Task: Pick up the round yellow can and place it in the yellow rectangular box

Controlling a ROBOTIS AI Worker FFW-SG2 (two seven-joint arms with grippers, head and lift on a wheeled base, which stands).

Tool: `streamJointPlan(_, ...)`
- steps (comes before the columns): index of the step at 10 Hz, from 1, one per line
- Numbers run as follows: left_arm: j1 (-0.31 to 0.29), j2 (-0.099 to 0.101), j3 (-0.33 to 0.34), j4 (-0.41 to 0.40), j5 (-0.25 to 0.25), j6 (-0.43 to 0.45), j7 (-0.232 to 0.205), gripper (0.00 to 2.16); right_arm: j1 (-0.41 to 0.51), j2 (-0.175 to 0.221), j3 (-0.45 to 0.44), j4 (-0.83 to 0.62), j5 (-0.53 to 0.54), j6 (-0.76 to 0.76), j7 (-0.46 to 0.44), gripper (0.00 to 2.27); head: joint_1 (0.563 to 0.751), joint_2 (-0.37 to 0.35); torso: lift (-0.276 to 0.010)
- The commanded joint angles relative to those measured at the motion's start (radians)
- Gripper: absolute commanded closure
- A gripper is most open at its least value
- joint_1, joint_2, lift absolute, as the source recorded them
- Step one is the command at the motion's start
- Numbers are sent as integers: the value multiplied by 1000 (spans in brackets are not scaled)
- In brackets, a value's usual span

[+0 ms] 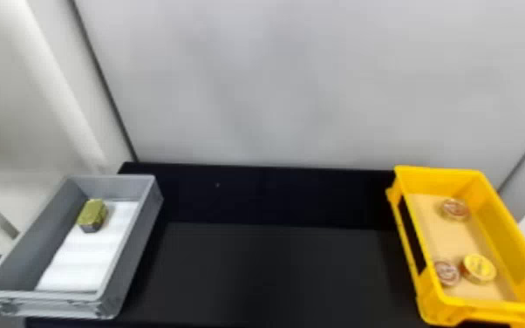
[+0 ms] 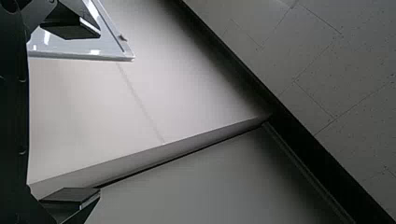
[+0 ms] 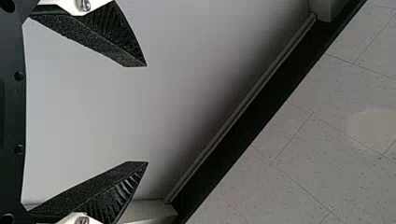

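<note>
Well apart from the open left pincer (image 2: 99, 112) and right pincer (image 3: 147, 114), the round yellow can (image 1: 480, 268) in the yellow rectangular box (image 1: 440, 179) could knock its neighbouring tin (image 1: 447, 274) if needlessly grasped.

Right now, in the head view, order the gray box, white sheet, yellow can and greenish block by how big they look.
1. Gray box
2. White sheet
3. Yellow can and greenish block: too alike to rank

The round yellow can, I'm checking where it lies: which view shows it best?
The head view: it shows the round yellow can from above, in the yellow box, next to a reddish can. The wrist views instead face pale panels and speckled tiles.
</note>
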Motion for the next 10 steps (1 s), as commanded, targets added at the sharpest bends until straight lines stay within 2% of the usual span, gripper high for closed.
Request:
streamJointPlan(1,1,1,0,-2,0,3,-1,90,0,-3,1,1,9,-9,0,-2,694,54,-3)
streamJointPlan(7,4,0,0,-2,0,4,-3,90,4,-3,1,1,9,-25,-3,-2,694,54,-3)
streamJointPlan(10,3,0,-1,-2,-5,4,-4,90,-8,-1,13,-13,1,27,-23,-2,694,54,-3)
